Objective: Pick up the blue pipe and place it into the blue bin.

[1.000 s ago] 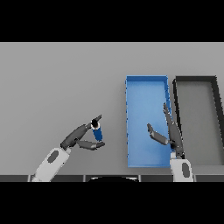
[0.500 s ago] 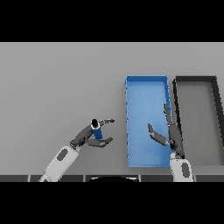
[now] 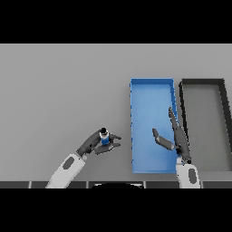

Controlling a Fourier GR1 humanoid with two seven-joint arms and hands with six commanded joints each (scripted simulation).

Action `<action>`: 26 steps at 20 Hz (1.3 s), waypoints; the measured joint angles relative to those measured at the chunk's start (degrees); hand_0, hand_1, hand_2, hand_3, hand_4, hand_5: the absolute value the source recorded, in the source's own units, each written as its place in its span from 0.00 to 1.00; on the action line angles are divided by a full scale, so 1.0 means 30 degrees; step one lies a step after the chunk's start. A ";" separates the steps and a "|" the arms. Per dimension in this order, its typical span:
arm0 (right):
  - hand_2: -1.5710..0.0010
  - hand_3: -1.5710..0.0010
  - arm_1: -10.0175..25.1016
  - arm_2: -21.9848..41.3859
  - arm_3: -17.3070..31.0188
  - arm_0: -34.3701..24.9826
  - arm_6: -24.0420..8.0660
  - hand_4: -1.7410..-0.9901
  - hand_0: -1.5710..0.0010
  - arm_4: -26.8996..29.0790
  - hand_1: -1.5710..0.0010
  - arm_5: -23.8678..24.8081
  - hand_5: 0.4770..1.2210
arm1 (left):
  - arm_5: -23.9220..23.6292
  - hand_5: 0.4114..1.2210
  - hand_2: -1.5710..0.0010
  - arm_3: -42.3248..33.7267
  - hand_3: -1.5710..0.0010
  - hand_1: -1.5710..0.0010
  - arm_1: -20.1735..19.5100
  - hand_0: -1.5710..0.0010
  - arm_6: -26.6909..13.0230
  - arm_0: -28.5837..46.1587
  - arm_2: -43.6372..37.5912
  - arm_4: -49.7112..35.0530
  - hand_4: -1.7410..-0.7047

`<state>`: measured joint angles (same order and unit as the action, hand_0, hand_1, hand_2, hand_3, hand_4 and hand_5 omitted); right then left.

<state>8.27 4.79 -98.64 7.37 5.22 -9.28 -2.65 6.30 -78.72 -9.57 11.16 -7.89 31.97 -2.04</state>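
Note:
The blue pipe [image 3: 104, 137] is a short blue piece with a dark cap, standing upright in my left hand [image 3: 94, 143]. That hand is shut on it, fingers and thumb curled round it, left of the blue bin [image 3: 151, 96]. The blue bin is a long rectangular tray right of centre. My right hand [image 3: 176, 136] hovers over the bin's right wall near the front, fingers straight and thumb spread, holding nothing.
A dark grey bin [image 3: 202, 86] of the same shape stands directly right of the blue bin. The grey table [image 3: 63, 86] stretches to the left and back.
My left hand has carried the pipe right, toward the blue bin. The right hand has hardly moved.

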 measured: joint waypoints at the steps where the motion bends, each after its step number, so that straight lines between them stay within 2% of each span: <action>1: 1.00 1.00 -0.0080 0.0037 -0.0012 -0.0226 -0.0217 0.70 1.00 -0.0074 1.00 0.0108 0.21 | 0.0047 0.95 0.06 -0.0083 0.06 0.07 0.0063 0.08 0.0288 -0.0097 -0.0110 0.0036 0.25; 5: 1.00 1.00 -0.0103 -0.0078 0.0250 -0.0291 0.0066 0.69 1.00 0.0191 1.00 -0.0046 0.21 | 0.0078 0.98 0.02 -0.1428 0.03 0.03 0.0417 0.03 0.0620 -0.0316 -0.0550 -0.0197 0.26; 7: 1.00 1.00 0.0022 -0.0034 -0.0118 -0.0202 -0.0179 0.70 1.00 -0.0129 1.00 0.0154 0.22 | 0.0215 0.99 0.02 -0.2021 0.02 0.02 0.0550 0.02 0.0102 -0.0762 -0.0771 -0.0394 0.26; 8: 1.00 1.00 -0.0106 0.0063 0.0272 -0.0538 -0.0706 0.72 1.00 -0.0353 1.00 0.0261 0.22 | 0.0403 0.99 0.01 -0.2633 0.01 0.01 0.0693 0.02 -0.0188 -0.0862 -0.0628 -0.0503 0.27; 9: 1.00 1.00 -0.0081 0.0186 0.0273 -0.0409 -0.0390 0.73 1.00 -0.0594 1.00 0.0290 0.22 | 0.0396 0.99 0.01 -0.3095 0.01 0.01 0.0883 0.01 -0.0724 -0.1071 -0.0525 -0.0465 0.27; 12: 1.00 1.00 -0.0088 0.0217 0.0264 -0.0208 -0.0027 0.76 1.00 -0.0742 1.00 0.0377 0.22 | 0.0803 1.00 0.01 -0.4084 0.01 0.01 0.0874 0.01 -0.1163 -0.1531 -0.0632 -0.0602 0.27; 17: 1.00 1.00 0.0191 -0.0102 0.0292 -0.0153 0.0158 0.79 1.00 -0.0603 1.00 0.0397 0.22 | 0.1145 1.00 0.00 -0.4814 0.00 0.00 0.1083 0.00 -0.2778 -0.1678 -0.0515 -0.0222 0.26; 20: 1.00 1.00 -0.0744 0.0477 -0.1226 0.1886 0.0807 0.80 1.00 -0.1922 1.00 0.1843 0.22 | 0.1450 1.00 0.00 -0.4372 0.00 0.00 0.1258 0.00 -0.2570 -0.1710 -0.0816 -0.0136 0.27; 21: 1.00 1.00 -0.1204 0.0746 -0.1993 0.2879 0.0849 0.77 1.00 -0.2567 1.00 0.2533 0.22 | 0.1568 1.00 0.00 -0.4347 0.00 0.00 0.1323 0.00 -0.2529 -0.1725 -0.0807 -0.0057 0.27; 22: 1.00 1.00 -0.1709 0.1046 -0.2793 0.3965 0.0861 0.74 1.00 -0.3273 1.00 0.3259 0.22 | 0.1626 1.00 0.00 -0.4285 0.00 0.00 0.1166 0.00 -0.2286 -0.1631 -0.0883 0.0185 0.27; 24: 1.00 1.00 -0.2696 0.1691 -0.4033 0.5487 0.0147 0.74 1.00 -0.4621 1.00 0.4400 0.22 | 0.1639 1.00 0.00 -0.4076 0.00 0.00 0.1503 0.00 -0.2390 -0.1764 -0.0964 0.0355 0.26; 26: 0.97 1.00 -0.2864 0.1910 -0.5153 0.6154 0.0312 0.73 1.00 -0.4981 1.00 0.4677 0.23 | 0.1843 1.00 0.00 -0.4232 0.00 0.00 0.1701 0.00 -0.2251 -0.1602 -0.0914 0.0419 0.26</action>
<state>-0.33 10.52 -114.10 25.83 6.15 -24.22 11.38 11.83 -91.42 -4.47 4.41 -12.70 29.23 -0.79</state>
